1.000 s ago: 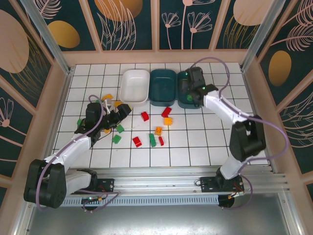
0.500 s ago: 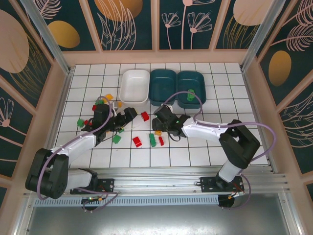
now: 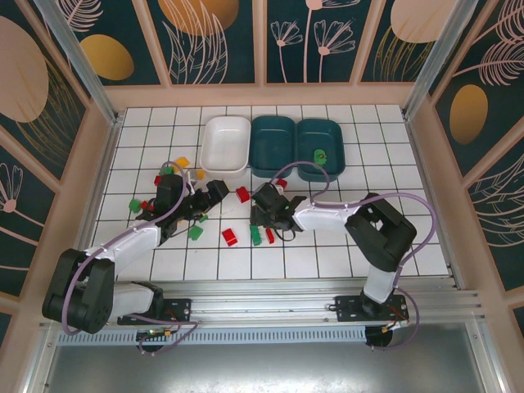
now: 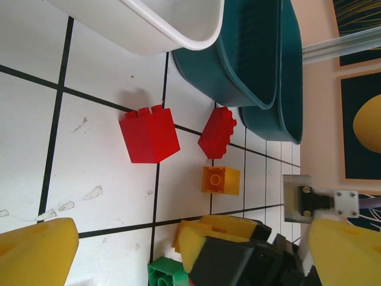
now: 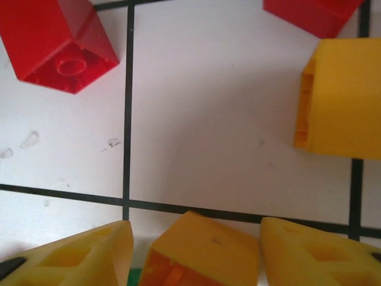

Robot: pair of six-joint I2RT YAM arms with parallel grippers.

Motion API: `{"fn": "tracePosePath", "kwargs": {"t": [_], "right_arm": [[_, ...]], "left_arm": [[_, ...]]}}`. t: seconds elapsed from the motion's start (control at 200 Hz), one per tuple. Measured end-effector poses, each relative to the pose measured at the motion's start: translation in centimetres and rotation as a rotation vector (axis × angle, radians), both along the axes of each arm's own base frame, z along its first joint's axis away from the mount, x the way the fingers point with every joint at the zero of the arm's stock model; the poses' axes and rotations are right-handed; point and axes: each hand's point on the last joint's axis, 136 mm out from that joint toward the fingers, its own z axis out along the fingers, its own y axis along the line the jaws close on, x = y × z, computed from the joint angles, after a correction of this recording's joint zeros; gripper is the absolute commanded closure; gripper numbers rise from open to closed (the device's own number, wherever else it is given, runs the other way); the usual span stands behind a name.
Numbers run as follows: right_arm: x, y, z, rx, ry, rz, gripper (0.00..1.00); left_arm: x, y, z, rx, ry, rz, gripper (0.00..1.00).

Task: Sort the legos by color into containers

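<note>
**Sorting barely begun: one brick binned, the rest loose**

From the overhead view I count one small green plastic brick (image 3: 320, 155) lying in the right-hand dark teal plastic bin (image 3: 329, 135). The white plastic bin (image 3: 227, 146) and the middle dark teal plastic bin (image 3: 273, 147) look empty to me. Every other brick, red, green or orange-yellow, lies scattered on the white tiled bench (image 3: 327, 250), in front of the bins and off to the left.

My right pincer (image 3: 264, 218) is down at the bench. Its yellow fingers (image 5: 71, 253) sit close on either side of an orange-yellow plastic brick (image 5: 205, 250), but I cannot tell whether they have bitten. My left pincer (image 3: 214, 191) stands wide and empty, low over the tiles and facing a red plastic brick (image 4: 149, 134) near the white bin.

I judge nearly the whole job is left. Green has its bin, while red and orange-yellow have none yet.
</note>
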Motion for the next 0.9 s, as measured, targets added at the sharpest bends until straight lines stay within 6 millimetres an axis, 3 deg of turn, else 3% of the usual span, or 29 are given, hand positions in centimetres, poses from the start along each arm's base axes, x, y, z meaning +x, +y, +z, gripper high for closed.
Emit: {"fn": "tracePosePath", "kwargs": {"t": [0.125, 0.29, 0.385, 0.54, 0.646, 0.786, 0.851, 0.901], "right_arm": [[0.5, 0.3, 0.3, -0.007, -0.017, 0.006, 0.76], [2.3, 0.8, 2.5, -0.016, -0.099, 0.008, 0.81], [4.0, 1.0, 4.9, -0.022, -0.166, 0.011, 0.81], [10.4, 0.2, 10.7, 0.032, -0.318, -0.030, 0.82], [16.1, -1.0, 12.9, 0.070, -0.387, -0.077, 0.80], [22.8, -1.7, 11.7, 0.059, -0.404, -0.109, 0.71], [24.5, -1.7, 10.3, 0.034, -0.386, -0.106, 0.57], [25.1, -1.7, 9.1, 0.008, -0.364, -0.098, 0.52]], "left_arm": [[0.0, 0.0, 0.0, 0.000, 0.000, 0.000, 0.01], [0.1, 0.2, -0.2, 0.022, -0.007, 0.005, 0.02], [0.2, 0.7, -0.4, 0.050, -0.005, 0.029, 0.01], [0.4, 2.7, -0.1, 0.119, -0.018, 0.124, 0.01], [0.6, 4.0, 0.4, 0.156, -0.039, 0.188, 0.02], [0.3, 5.0, -0.6, 0.210, -0.002, 0.225, 0.02], [0.1, 5.6, -1.2, 0.240, 0.018, 0.241, 0.01], [-0.1, 6.1, -1.5, 0.262, 0.030, 0.256, 0.02]]}}
